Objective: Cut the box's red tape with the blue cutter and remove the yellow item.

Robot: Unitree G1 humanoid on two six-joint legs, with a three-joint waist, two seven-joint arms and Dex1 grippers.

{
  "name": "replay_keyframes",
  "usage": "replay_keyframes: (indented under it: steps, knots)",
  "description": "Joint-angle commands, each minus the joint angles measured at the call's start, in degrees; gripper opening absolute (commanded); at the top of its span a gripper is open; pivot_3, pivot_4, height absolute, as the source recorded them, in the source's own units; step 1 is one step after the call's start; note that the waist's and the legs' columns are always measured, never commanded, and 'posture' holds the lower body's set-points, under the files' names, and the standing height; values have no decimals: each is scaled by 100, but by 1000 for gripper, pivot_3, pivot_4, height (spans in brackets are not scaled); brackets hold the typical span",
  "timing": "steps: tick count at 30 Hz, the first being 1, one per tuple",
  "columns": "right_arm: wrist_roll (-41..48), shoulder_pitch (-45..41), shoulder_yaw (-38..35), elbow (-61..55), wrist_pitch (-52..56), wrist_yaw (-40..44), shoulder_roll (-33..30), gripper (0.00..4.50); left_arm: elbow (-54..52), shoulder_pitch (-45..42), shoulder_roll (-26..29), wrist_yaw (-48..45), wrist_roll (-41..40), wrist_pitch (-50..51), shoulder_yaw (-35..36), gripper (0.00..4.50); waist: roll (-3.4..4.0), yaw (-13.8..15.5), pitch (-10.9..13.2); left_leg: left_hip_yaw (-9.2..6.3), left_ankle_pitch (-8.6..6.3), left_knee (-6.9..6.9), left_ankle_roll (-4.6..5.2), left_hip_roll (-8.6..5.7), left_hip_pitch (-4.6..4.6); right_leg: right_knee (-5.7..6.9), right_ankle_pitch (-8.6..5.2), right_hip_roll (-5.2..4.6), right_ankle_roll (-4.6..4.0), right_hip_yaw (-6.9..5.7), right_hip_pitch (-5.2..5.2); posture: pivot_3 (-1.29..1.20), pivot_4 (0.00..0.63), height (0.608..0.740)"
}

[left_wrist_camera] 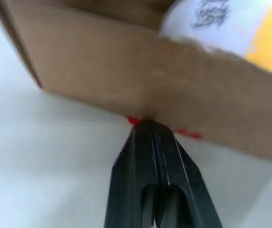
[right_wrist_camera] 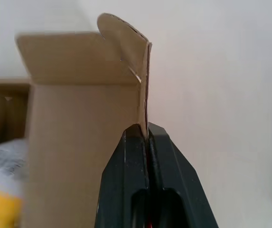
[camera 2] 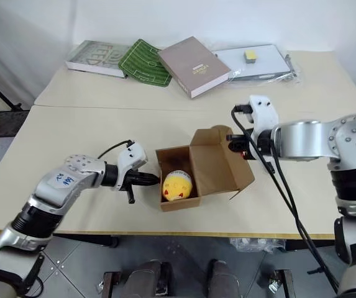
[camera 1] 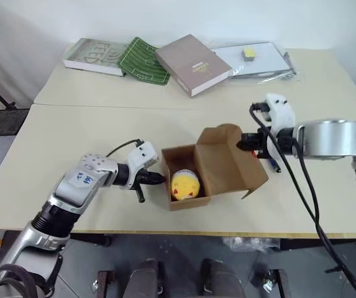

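The box (camera 1: 193, 177) is plain brown cardboard, matt and slightly fibrous, its open lid thin enough to show a raw paper edge pinched between the fingers (right_wrist_camera: 136, 156) of the right gripper (right_wrist_camera: 147, 130), which are smooth black plastic with a faint sheen. The yellow item (camera 1: 185, 184) looks soft and matt. The table (camera 1: 72, 143) is pale, smooth and matt.

yellow item (camera 1: 185, 184) in box (camera 1: 190, 202) (probably loose)
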Motion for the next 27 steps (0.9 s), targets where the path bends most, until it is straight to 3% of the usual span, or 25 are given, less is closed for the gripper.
replay_keyframes:
  steps: [1, 4, 10, 12, 16, 24, 27]
  knots:
    - [97, 148, -13, -243, -130, -18, 30, 43, 223, -92, -251, 141, 153, -257, 42, 0, 0, -13, 0, 0, 0, 0, 0, 0, -1, 0, 0, 0, 0, -2, 0, 0, 150, 740]
    - [-78, 320, -8, -409, -217, 98, 58, 43, 393, -154, -444, 197, 167, -300, 133, 0, 0, -20, 0, 1, 2, 1, 2, 0, 1, 1, 0, 1, 0, -2, 1, 0, 150, 740]
    - [-2061, 687, -212, -1141, -488, 1475, 246, 43, 736, -285, -677, 212, 284, -444, 200, 0, 1, -23, 0, 2, 4, 4, 3, 0, 1, 4, 1, 1, 2, 1, 1, 0, 150, 740]
    - [-2419, 786, -286, -1328, -487, 2065, 269, 446, 817, -309, -717, 248, 319, -440, 247, 0, 0, -16, 0, 2, 4, 4, 3, 0, 2, 5, 1, 1, 2, 1, 1, 0, 150, 740]
    - [-3197, 852, -393, -1635, -538, 3003, 219, 1583, 861, -391, -780, 255, 201, -244, 494, 839, 0, -28, 0, 2, 4, 5, 3, 0, 2, 7, 1, 2, 2, 1, 1, 0, 150, 740]
    - [-4369, 971, -1005, -1633, -616, 4323, -42, 4468, 752, -655, -519, 42, -94, 27, 1014, 3344, 0, -29, 0, 1, 4, 5, 3, 1, 0, 7, 1, 5, 2, -2, -1, 0, 150, 740]
    - [-4731, 1144, -1232, -1724, -642, 4779, -218, 4500, 602, -790, -375, -135, -255, 137, 1108, 4300, 0, -28, 0, 1, 4, 5, 3, 0, 0, 7, 1, 5, 2, -3, -1, 0, 150, 740]
